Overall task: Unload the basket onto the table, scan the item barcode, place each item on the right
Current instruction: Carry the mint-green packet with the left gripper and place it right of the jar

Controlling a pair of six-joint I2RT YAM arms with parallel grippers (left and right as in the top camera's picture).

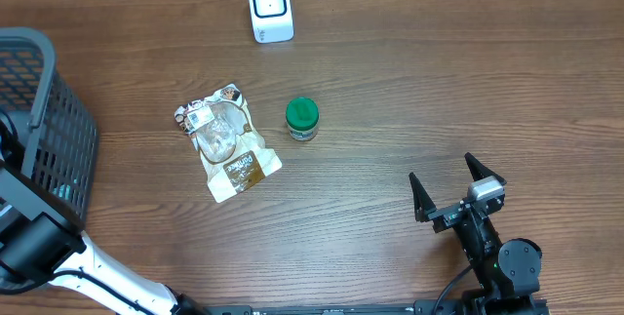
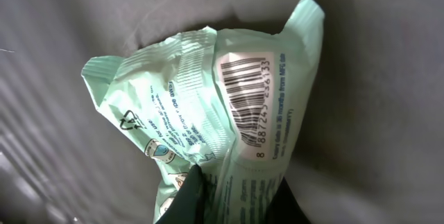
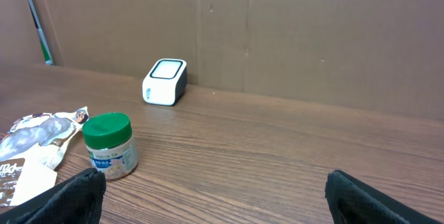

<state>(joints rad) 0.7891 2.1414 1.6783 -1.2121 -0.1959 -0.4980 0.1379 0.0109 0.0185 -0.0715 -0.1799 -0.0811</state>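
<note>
Scanner, green-lidded jar — snack bag beside

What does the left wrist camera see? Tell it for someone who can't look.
The left gripper pinches a crinkly mint-green packet by its lower end. Its black barcode on a white patch faces the camera, with blurry grey behind.

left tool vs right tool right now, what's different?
Left tool is shut on a mint-green packet, its barcode facing the wrist camera; right tool is wide open, holding nothing. Left tool shows overhead by the basket; right tool does too, above the table. Both have dark fingers.
</note>
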